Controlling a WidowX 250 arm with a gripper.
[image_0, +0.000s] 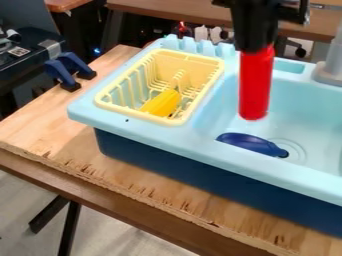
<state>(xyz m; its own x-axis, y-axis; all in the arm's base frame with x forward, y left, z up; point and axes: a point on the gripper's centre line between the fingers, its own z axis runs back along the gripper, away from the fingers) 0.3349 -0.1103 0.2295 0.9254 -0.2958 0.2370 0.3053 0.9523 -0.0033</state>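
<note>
Wooden table (50, 127) carries the sink (143, 129). Hand (257, 49) pinches the red tube (255, 86) by its top, upright over the basin (300, 111). Probably light, stiff, slick; mid-body should be the steadier hold.

Light-blue rectangular plastic sink basin (312, 110) on flat tan wooden board (37, 122). Left of basin: pale-yellow rectangular plastic dish rack (133, 113), yellow oblong piece (162, 103) inside. Over basin: red cylinder (255, 85), upright, in black two-finger gripper (256, 48). On basin floor, towards front: dark-blue elongated rounded object (247, 143), beside round light-blue drain (299, 149). Behind basin: grey faucet base (330, 75). Well left of basin, beyond rack: two blue-and-black clamps (61, 74).
</note>
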